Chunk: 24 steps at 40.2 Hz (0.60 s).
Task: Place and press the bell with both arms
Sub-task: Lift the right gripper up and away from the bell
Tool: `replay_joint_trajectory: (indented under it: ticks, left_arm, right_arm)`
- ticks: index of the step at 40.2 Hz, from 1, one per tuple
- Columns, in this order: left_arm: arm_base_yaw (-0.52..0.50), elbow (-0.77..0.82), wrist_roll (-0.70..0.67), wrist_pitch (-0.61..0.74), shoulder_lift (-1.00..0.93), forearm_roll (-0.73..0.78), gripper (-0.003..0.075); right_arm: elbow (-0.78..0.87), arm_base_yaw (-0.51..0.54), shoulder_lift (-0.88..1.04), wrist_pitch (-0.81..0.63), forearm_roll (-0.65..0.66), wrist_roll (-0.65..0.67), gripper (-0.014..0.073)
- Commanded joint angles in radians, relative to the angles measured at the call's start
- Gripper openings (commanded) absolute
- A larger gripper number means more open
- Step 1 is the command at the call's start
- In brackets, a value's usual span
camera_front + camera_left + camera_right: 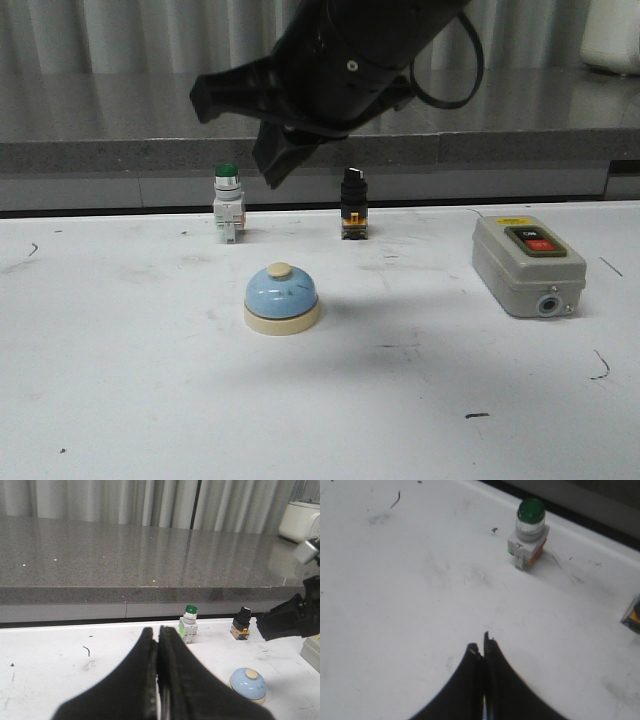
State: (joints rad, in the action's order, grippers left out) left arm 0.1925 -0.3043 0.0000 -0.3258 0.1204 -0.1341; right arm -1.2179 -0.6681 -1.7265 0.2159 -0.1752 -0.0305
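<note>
Very little lettering can be read. On the grey switch box (527,265) at the right of the front view, the black button (524,235) carries small pale lettering that cannot be made out for certain. Above the buttons, near the box's top edge, sits a small yellow label (511,221) whose print is too small to read. The red button (541,246) shows no legible mark. The green-capped push button (530,534), in the upper right of the right wrist view, has a tiny dark mark on its grey collar, unreadable. The black-knobbed switch (352,205) at the middle of the front view shows no readable text.
</note>
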Motion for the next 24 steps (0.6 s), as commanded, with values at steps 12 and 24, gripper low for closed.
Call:
replay_joint_trajectory:
  ticks: [12,24]
  left_arm:
    - [-0.004,-0.025,-0.012,0.077,0.011,-0.009,-0.002]
    - [-0.004,-0.025,-0.012,0.077,0.011,-0.009,-0.002]
  right_arm:
    - [0.214,0.209,0.387,-0.067,-0.005,-0.002,-0.0069]
    - [0.546,0.453,0.789,-0.065,0.004,-0.009,-0.0069]
